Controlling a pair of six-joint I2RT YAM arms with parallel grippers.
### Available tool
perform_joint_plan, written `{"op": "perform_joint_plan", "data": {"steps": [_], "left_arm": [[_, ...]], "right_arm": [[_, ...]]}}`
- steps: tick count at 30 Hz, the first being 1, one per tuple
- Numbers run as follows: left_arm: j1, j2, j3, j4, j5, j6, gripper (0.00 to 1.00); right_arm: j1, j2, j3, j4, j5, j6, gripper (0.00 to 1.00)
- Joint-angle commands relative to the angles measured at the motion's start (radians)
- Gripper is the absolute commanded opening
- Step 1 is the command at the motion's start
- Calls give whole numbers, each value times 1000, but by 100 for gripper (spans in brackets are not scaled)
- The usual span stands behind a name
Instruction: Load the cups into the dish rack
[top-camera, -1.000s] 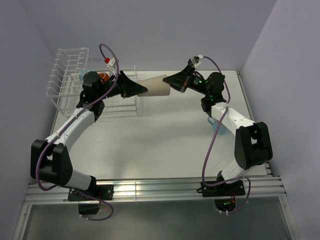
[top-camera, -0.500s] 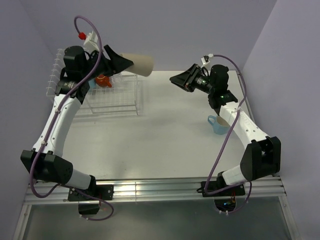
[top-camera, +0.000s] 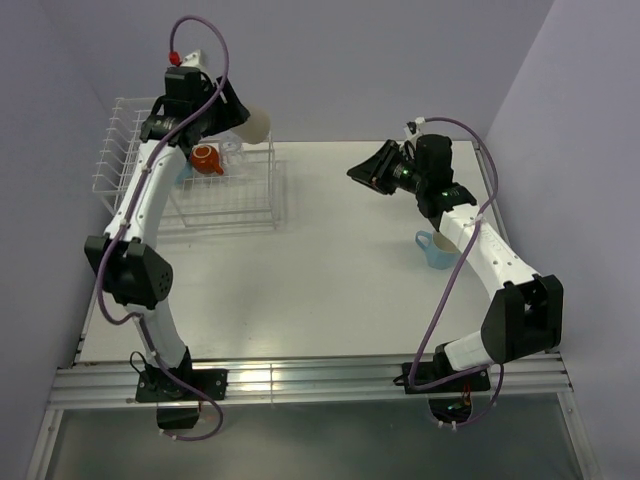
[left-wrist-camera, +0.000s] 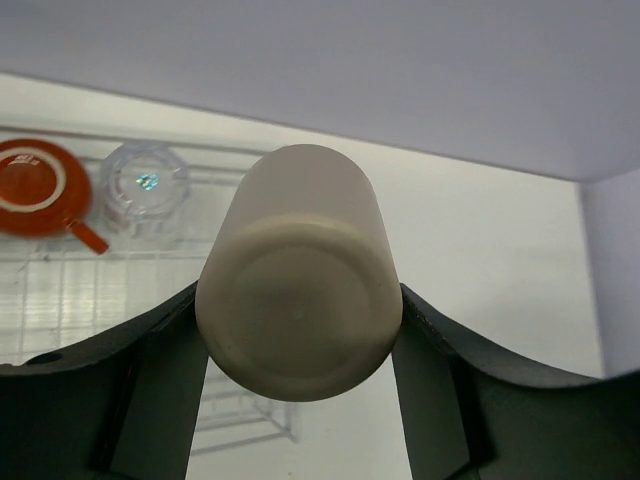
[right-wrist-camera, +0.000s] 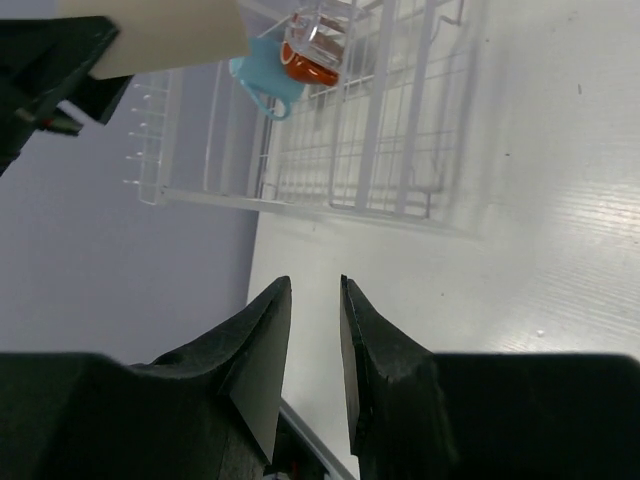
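Open tabletop (top-camera: 330, 270) between dish rack (top-camera: 250, 212) and light blue mug (top-camera: 438, 252); red-orange cup (top-camera: 205, 158) and clear tumbler (left-wrist-camera: 145, 190) inside the rack.

White table (top-camera: 320, 290) — lavender walls (top-camera: 350, 60) behind; a metal rail (top-camera: 300, 378), seemingly aluminium, fronts it.

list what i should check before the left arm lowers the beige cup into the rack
1. Grip on the beige cup: ok, the left jaws clamp it on both sides.
2. Cup above the dish rack: ok, it hangs near the rack's right end.
3. Free spot below: ok, the red-orange cup and clear tumbler sit off to one side, and the wires beneath look bare.
4. Which way the cup's mouth points: cannot tell, only its base faces the wrist camera.
5. Right jaws out of the way: ok, slightly open, empty, over the table, away from the rack.
6. All cups loaded: not ok, a light blue mug stands on the table.
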Motion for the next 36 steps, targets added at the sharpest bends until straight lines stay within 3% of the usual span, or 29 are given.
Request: {"op": "perform_joint_plan", "data": {"steps": [1,11,36], "left_arm": [[-18,53,86,-35,-147,52,0],[-56,192,175,-70,-296,92,0],[-119,336,263,-76,-313,158,0]], "right_arm": [[3,-38,18,-25,32,-74,34],[9,-23,-7,-35,23,-120,34],[16,3,-57,1,2,-134,33]]}}
